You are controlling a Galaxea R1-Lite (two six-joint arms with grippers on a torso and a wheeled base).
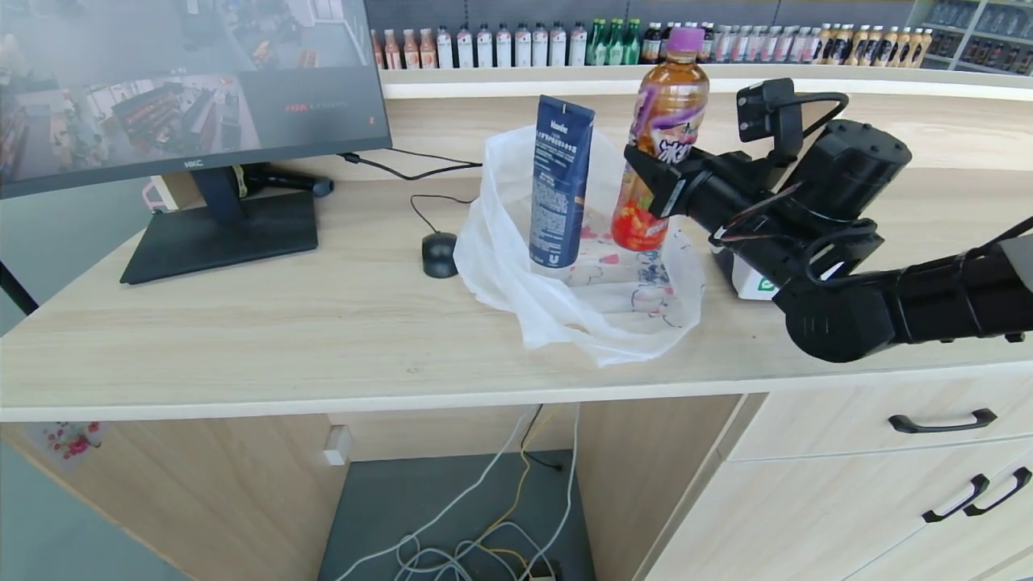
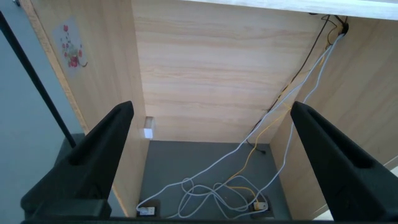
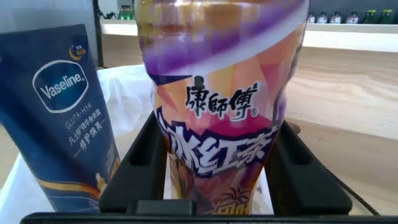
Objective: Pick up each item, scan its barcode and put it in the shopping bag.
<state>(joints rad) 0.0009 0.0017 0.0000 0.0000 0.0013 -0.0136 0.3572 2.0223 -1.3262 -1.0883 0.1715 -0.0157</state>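
Between the closed jaws of the right gripper (image 1: pixel 658 173) stands the drink bottle (image 1: pixel 668 89), clamped upright at its waist, with its base hanging over the mouth of the shopping bag (image 1: pixel 613 319), which lies slack on the counter (image 1: pixel 282 323). Just beside the gripper, on the robot's left of it, a blue tube (image 1: pixel 561 186) stands on end inside the bag. That closeness is the main risk: a sideways drift during lowering would likely knock the tube over. Whether the bottle's base is touching anything yet I cannot tell. If it is let go while clear of the bag floor, a tall bottle like this could topple and roll, and the thin film would not hold it up. The glossy label may also let it slip in the grip. The bottle is clear plastic with orange-red drink, a purple cap and a purple-and-orange wrap. Below counter level, the left gripper (image 2: pixel 211 155) hangs with its fingers wide apart, holding nothing.
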